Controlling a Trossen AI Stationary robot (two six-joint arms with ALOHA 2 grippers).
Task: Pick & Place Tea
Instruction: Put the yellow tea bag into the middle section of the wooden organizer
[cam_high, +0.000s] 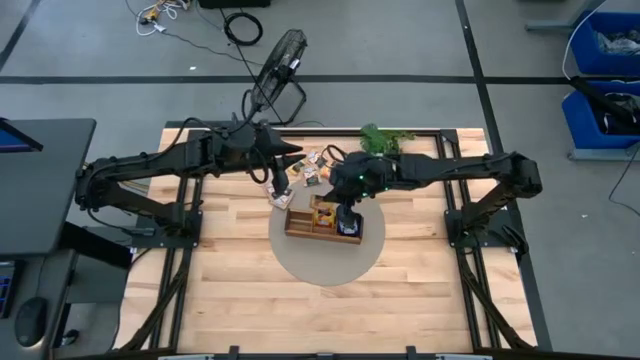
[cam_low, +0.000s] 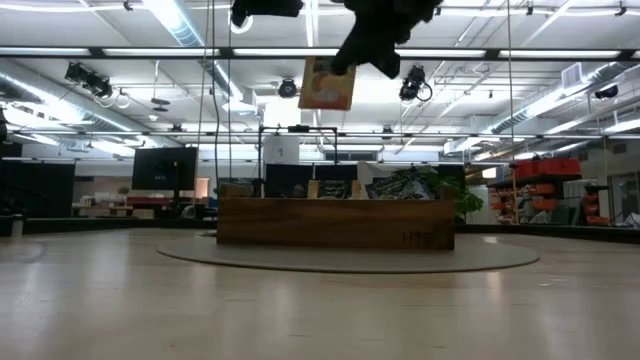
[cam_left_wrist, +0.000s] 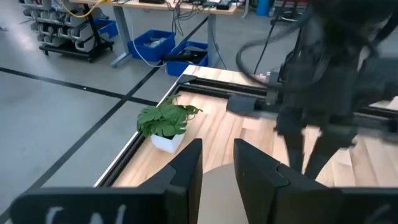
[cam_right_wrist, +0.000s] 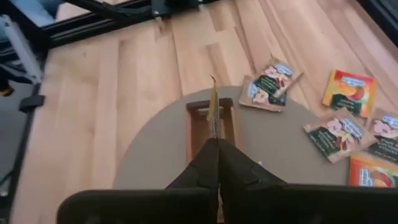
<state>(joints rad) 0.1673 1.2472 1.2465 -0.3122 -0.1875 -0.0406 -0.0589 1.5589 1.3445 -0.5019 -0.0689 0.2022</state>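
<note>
In the right wrist view my right gripper (cam_right_wrist: 217, 144) is shut on a yellow-orange tea packet (cam_right_wrist: 213, 115), seen edge-on above the brown wooden tray (cam_right_wrist: 199, 124). In the low view that packet (cam_low: 327, 85) hangs high over the tray (cam_low: 335, 222). Several more packets (cam_right_wrist: 336, 134) lie flat, partly on the round grey mat and partly on the wood, and show beside the tray in the high view (cam_high: 310, 170). My left gripper (cam_left_wrist: 217, 163) is open and holds nothing; it hovers at the tray's left far corner (cam_high: 280, 192). My right gripper pinches the tea packet between its two fingers (cam_right_wrist: 202, 163), coming from above and pointing down. The packet's free edge (cam_right_wrist: 212, 93) sticks out past the fingertips. The packet is lifted clear and hangs in the air above the tray (cam_low: 327, 95).
A small potted plant (cam_high: 385, 140) stands at the far edge, also in the left wrist view (cam_left_wrist: 165, 121). The round grey mat (cam_high: 325, 268) lies under the tray. A fan (cam_high: 280, 60) stands on the floor beyond the table. Bare wood spreads toward the near edge (cam_high: 330, 320).
</note>
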